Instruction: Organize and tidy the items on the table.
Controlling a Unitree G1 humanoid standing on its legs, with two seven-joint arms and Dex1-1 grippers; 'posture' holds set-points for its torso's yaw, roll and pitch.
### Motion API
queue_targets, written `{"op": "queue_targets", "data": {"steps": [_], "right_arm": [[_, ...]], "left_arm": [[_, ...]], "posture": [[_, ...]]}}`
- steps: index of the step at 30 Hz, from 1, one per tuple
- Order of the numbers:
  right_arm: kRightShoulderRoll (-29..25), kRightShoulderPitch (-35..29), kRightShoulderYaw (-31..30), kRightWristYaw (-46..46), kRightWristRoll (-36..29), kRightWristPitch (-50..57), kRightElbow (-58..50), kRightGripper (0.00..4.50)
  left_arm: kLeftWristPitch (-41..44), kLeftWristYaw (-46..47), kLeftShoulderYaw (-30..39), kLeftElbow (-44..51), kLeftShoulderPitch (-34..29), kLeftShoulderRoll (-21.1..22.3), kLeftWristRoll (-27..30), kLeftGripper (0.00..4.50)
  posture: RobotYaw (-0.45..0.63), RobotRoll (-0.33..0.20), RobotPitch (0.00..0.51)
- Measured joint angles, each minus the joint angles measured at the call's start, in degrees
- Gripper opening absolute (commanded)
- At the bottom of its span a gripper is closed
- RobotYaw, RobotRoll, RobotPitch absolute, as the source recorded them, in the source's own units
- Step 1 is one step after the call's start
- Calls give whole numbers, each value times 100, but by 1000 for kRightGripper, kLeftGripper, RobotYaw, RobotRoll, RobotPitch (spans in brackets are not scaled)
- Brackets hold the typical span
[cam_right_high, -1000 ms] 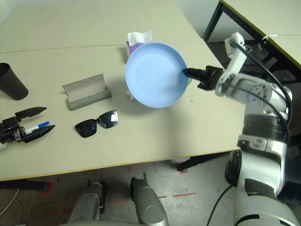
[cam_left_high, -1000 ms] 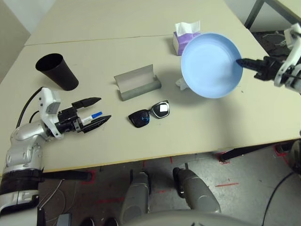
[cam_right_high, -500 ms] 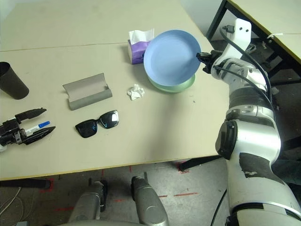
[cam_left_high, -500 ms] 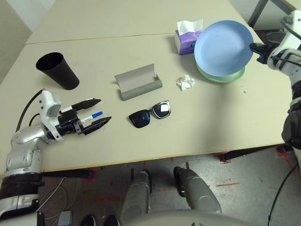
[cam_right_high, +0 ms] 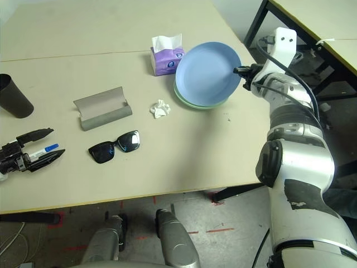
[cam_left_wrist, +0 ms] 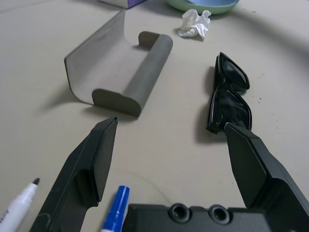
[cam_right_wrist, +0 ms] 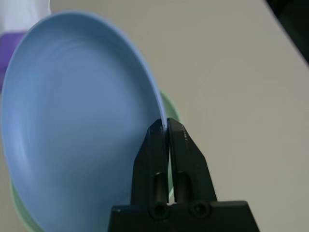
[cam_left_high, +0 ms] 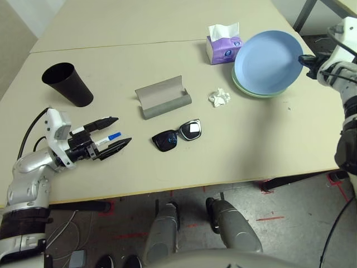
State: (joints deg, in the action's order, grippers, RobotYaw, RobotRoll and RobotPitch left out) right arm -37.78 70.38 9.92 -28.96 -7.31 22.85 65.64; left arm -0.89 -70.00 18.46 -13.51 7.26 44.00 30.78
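Lowered since the earlier frame, the blue plate (cam_left_high: 269, 62) rests over the green plate (cam_right_high: 184, 100), its rim pinched by the right end effector (cam_right_wrist: 167, 123), whose arm reaches forward. Stacking looks nearly done; sunglasses (cam_left_high: 177, 135), open case (cam_right_high: 103, 110) and tissue (cam_left_high: 219, 97) remain scattered. The left end effector (cam_left_wrist: 171, 126), fingers apart, hovers low.

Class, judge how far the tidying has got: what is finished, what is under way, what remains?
Nothing looks fully finished. In hand: the right claw grips the rim of the blue plate, which lies over the green plate, nearly stacked. Left: the sunglasses lie outside the open grey case, the tissue sits crumpled on the table, and the markers lie outside the black cup.
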Motion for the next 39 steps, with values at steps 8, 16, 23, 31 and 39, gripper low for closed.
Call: {"op": "queue_targets", "data": {"steps": [8,16,23,31,39], "right_arm": [[-29,-106,-34,-123,119,207,-53,3916],[-637,-1429,-124,-1255,-93,651,-2400,4474],[-900,-4501,243,-2111,-1242,2036,-6331,4474],[-308,-5884,45,-2198,-1393,1321,-7078,4474],[749,-5260,-622,-1633,-904,75,-6452,4474]], "left_arm": [[-10,1,-8,-28,49,-13,-17,4500],[-8,-27,-14,-148,174,-7,-24,4500],[48,-181,-14,-200,156,30,-5,4500],[52,-844,-177,80,94,148,13,4500],[52,-1278,-371,472,41,161,80,4500]], "posture": [[-186,0,212],[-189,0,227],[-195,0,239],[-181,0,236],[-180,0,234]]}}
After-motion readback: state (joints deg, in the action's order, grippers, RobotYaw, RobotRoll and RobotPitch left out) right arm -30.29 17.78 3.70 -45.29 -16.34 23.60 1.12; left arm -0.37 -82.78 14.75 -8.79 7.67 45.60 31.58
